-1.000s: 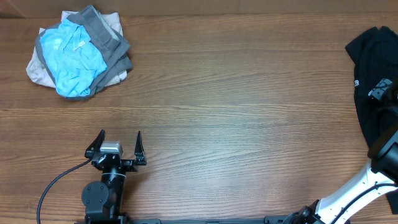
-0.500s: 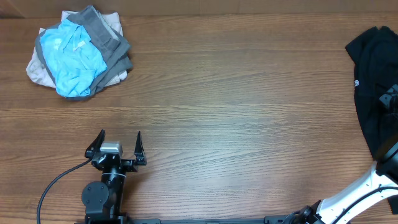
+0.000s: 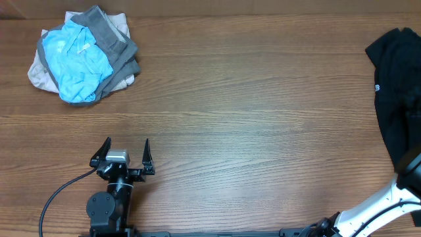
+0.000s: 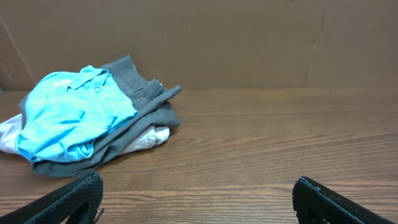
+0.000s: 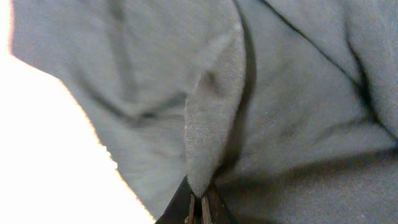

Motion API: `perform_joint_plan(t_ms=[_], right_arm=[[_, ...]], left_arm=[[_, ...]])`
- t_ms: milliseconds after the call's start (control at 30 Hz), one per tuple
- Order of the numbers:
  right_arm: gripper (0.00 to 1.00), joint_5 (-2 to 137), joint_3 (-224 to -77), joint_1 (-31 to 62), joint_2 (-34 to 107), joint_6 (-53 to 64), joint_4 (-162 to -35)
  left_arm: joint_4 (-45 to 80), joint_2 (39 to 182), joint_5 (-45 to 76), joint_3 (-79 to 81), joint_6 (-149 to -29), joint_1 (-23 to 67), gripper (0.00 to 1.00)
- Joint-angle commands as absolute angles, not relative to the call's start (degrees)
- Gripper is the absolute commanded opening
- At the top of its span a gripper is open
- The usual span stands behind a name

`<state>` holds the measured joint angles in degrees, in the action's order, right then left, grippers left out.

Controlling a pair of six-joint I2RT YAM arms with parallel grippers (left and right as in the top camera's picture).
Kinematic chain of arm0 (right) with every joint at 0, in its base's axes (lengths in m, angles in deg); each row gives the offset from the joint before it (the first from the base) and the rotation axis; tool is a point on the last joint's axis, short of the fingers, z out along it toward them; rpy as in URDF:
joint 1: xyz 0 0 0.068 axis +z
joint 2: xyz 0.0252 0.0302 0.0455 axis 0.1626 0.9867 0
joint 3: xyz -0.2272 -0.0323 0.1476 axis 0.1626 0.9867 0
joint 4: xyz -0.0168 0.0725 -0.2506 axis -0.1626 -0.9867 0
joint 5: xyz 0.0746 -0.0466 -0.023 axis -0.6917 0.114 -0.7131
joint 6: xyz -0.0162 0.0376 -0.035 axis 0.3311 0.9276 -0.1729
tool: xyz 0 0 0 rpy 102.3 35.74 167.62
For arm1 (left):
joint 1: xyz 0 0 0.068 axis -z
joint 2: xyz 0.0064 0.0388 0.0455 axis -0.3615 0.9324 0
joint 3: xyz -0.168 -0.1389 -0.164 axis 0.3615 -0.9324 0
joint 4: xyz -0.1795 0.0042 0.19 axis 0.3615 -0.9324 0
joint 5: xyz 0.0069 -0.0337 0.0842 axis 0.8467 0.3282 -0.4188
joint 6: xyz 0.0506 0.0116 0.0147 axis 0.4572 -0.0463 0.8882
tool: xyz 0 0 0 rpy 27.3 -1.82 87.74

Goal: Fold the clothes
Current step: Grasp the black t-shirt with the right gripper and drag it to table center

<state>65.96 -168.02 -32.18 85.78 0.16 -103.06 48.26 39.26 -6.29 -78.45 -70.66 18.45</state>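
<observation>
The black clothes [image 3: 395, 85] lie bunched at the table's right edge, running out of the overhead view, with a small white mark on them [image 3: 377, 88]. In the right wrist view dark fabric [image 5: 261, 93] fills most of the frame. My right gripper [image 5: 198, 202] is shut on a raised fold of that fabric [image 5: 211, 118]. Overhead, the right arm's white link [image 3: 381, 201] shows clearly; its gripper is at the right frame edge, hard to tell from the black clothes. My left gripper [image 3: 126, 151] rests open near the front left, far from the clothes, with nothing between its fingers [image 4: 81, 193].
A bundle of light-blue, grey and beige garments [image 3: 82, 56] sits at the back left corner, also in the left wrist view [image 4: 87, 118]. A brown wall [image 4: 249, 37] stands behind the table. The left arm's cable [image 3: 56, 197] trails toward the front edge.
My right gripper has closed on a fold of the black fabric and risen slightly, still at the right edge of the overhead view. The left arm has not moved.
</observation>
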Motion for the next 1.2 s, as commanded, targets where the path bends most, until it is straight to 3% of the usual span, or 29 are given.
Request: perform_joint_plan(t_ms=[0,233,433,1000,1100,1167], right_arm=[[0.04,55.19,-170.11,-31.24,77.43,5.69,-102.17],[0.04,53.09,-170.11,-26.92,68.19,8.32,-103.46],[0.04,50.46,-170.11,-17.60,60.38,11.11,-103.56],[0.04,56.28,-170.05,32.86,67.77,11.70,-102.80],[0.18,58.11,-170.05,38.65,70.18,11.33,-102.08],[0.18,59.47,-170.05,41.08,70.50,10.81,-102.14]], left_arm=[[48.22,38.65,-6.49,-78.69,-69.39,18.21,1.00],[48.22,38.65,-6.49,-78.69,-69.39,18.21,1.00],[48.24,38.65,-6.49,-78.69,-69.39,18.21,1.00],[48.22,38.65,-6.49,-78.69,-69.39,18.21,1.00],[48.24,38.65,-6.49,-78.69,-69.39,18.21,1.00],[48.24,38.65,-6.49,-78.69,-69.39,18.21,1.00]])
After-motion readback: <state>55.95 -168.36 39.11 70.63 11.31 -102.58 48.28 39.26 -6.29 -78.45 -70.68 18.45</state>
